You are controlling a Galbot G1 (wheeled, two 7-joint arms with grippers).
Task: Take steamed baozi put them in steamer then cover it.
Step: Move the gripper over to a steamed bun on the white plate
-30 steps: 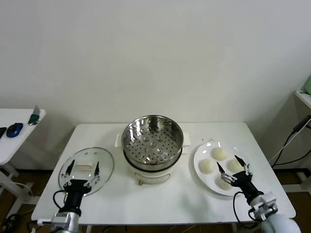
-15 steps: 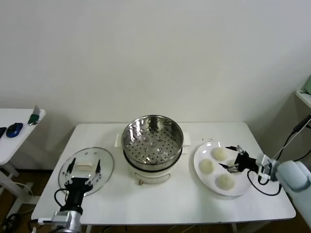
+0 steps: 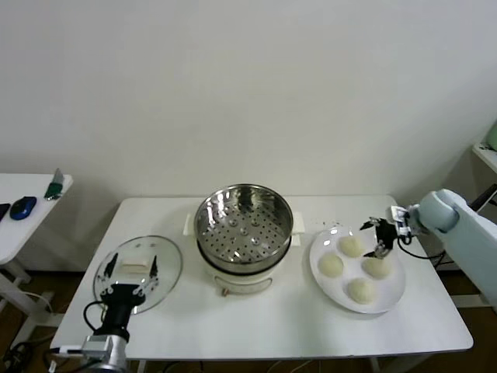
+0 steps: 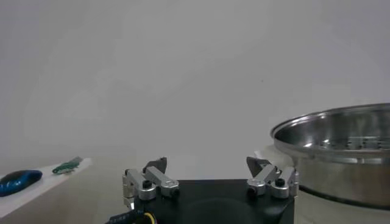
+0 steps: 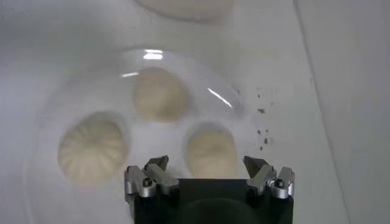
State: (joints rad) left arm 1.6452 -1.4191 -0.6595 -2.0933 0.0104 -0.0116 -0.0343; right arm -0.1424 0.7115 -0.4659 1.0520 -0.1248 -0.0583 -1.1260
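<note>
right gripper (image 3: pixel 378 239) spread wide, hovering over the far right of a flat white plate (image 3: pixel 392 294), four smooth cream baozi (image 3: pixel 331 266) on it, shiny perforated steel steamer (image 3: pixel 244 221) mid-table, left gripper (image 3: pixel 132 268) also open near the round glass lid (image 3: pixel 165 254)

Cream-white baozi (image 3: pixel 351 246) sat on a white plate (image 3: pixel 392 295), beside the shiny silver, hole-dotted steamer (image 3: pixel 244 221) on the white tabletop (image 3: pixel 272 318).

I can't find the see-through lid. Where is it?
In the head view, the glass lid lies flat on the table's left side, beside the steamer, under the open left gripper.
</note>
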